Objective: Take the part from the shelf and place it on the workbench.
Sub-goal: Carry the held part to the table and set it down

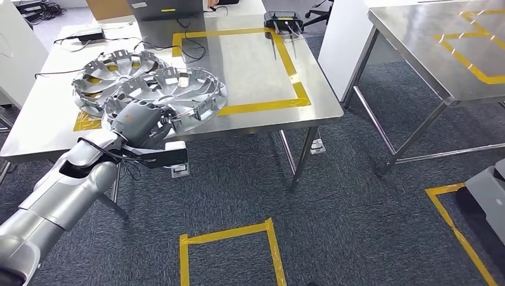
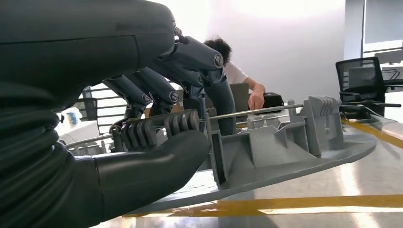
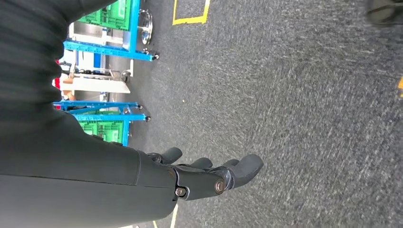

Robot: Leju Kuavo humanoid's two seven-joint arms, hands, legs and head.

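Setting down, judging by the head view: left hand point(image 1: 138, 122) grips near rim of the part point(image 1: 172, 95), lying on the workbench point(image 1: 256, 71) against a second hubcap point(image 1: 110, 74); releasing probably comes next. Left wrist view: fingers point(image 2: 190, 71) and thumb clamping rim. Right wrist view: right hand point(image 3: 209, 178) hanging slack, empty, over carpet.

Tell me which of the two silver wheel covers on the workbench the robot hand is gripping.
The front wheel cover, overlapping the rear wheel cover; the left robot hand grips its near rim.

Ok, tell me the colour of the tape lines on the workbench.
Yellow tape lines on the steel workbench; clearest in the head view.
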